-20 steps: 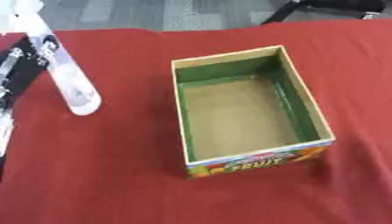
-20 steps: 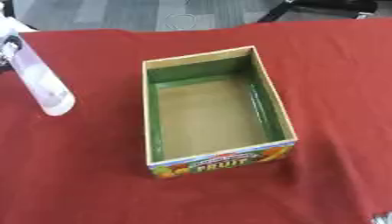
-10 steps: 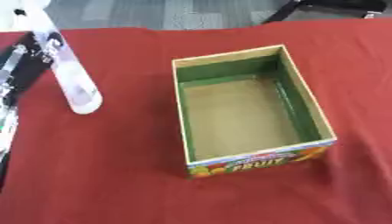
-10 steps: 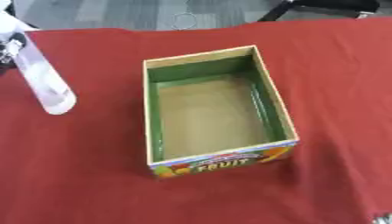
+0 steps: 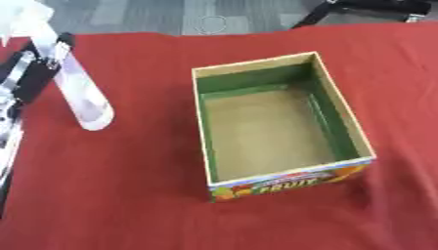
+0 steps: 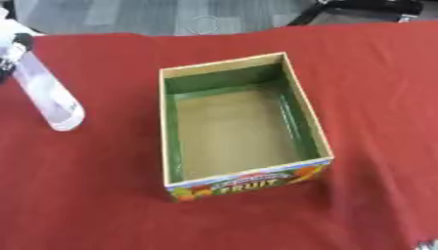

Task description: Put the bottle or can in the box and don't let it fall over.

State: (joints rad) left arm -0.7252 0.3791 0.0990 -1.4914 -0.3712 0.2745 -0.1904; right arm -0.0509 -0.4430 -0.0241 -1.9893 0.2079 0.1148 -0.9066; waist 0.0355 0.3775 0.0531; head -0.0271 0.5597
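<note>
Clear plastic bottle [image 5: 78,95] standing on the red-covered counter [image 5: 128,195] at the far left, well apart from the open fruit box [image 5: 278,122] and leaning, base toward the box, neck tilting up and away to the left. Left robot hand [image 5: 34,73] pressing against the bottle's upper part from the left side, seemingly grasping it, though finger closure being hard to make out. Box lying to the right of bottle and hand, empty, long axis running near to far. Right robot hand barely showing, if at all, so the left arm being far nearer. Carrying rightward over the near wall likely demanding an upright bottle.
</note>
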